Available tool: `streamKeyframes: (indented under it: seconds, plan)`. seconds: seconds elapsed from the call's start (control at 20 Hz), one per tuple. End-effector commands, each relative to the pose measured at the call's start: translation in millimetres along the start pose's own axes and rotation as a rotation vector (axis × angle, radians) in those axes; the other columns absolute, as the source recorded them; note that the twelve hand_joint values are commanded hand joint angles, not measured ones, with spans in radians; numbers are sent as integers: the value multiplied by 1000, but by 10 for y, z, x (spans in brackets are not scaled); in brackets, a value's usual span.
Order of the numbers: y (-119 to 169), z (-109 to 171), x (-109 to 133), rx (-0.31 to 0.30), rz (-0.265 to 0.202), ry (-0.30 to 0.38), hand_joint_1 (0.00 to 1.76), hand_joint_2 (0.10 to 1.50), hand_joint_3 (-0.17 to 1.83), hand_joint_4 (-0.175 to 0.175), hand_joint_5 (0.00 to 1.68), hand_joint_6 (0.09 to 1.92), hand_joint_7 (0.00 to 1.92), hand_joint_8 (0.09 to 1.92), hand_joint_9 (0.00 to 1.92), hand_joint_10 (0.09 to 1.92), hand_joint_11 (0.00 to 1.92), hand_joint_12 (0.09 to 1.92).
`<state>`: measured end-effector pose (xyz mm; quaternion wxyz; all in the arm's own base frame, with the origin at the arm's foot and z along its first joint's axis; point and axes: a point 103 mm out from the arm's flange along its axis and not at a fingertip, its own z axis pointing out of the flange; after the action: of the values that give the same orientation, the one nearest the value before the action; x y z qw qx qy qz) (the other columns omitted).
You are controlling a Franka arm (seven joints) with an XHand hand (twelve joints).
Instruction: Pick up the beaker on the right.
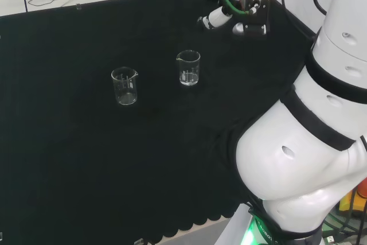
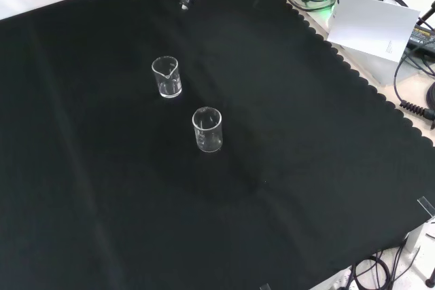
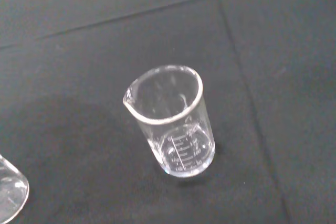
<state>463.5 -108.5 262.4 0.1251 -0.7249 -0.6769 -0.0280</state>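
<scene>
My robot hand [image 1: 221,16] hung near the worktop's [image 1: 69,159] far edge, finger spread indiscernible, approach step under way; next I needed to descend beside the right-hand beaker [image 1: 188,67].

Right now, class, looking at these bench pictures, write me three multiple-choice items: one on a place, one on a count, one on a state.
1. In the head view, where is the hand relative to the right beaker?
A. Up and to its right
B. Directly left
C. Inside it

2. How many beakers stand on the black cloth?
A. One
B. Two
C. Four

3. The right beaker is:
A. Tipped over
B. Held aloft
C. Upright, untouched

Answers: 1 A, the hand hangs apart above-right; 2 B, the left beaker makes two; 3 C, it rests on cloth.
</scene>
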Motion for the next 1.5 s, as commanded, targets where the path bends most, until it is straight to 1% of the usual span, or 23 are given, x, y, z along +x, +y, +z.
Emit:
streamKeyframes:
  seconds: [0.05, 0.3, 0.5, 0.6, 0.75, 0.95, 1.3, 1.5]
  plan:
    - [417, 721, -222, 93, -75, 84, 784, 656, 504, -14, 388, 87, 220, 656, 384, 675, 47, 1413]
    - [452, 847, -313, 98, -88, 111, 796, 637, 512, -16, 384, 87, 221, 658, 375, 671, 46, 1413]
    - [474, 901, -373, 104, -115, 131, 820, 615, 516, -19, 392, 87, 227, 660, 383, 672, 44, 1412]
    - [488, 944, -411, 109, -121, 149, 824, 604, 531, -19, 393, 87, 232, 661, 398, 668, 44, 1411]
    - [512, 1011, -459, 110, -149, 174, 823, 586, 550, -20, 394, 87, 244, 664, 411, 659, 49, 1409]
    - [556, 1107, -490, 130, -189, 193, 806, 565, 550, -22, 391, 87, 257, 669, 417, 658, 52, 1406]
    - [581, 1232, -472, 152, -245, 208, 785, 550, 548, -23, 391, 87, 261, 670, 428, 656, 52, 1404]
    - [589, 1334, -475, 162, -273, 241, 780, 544, 545, -25, 377, 87, 249, 665, 413, 647, 51, 1403]
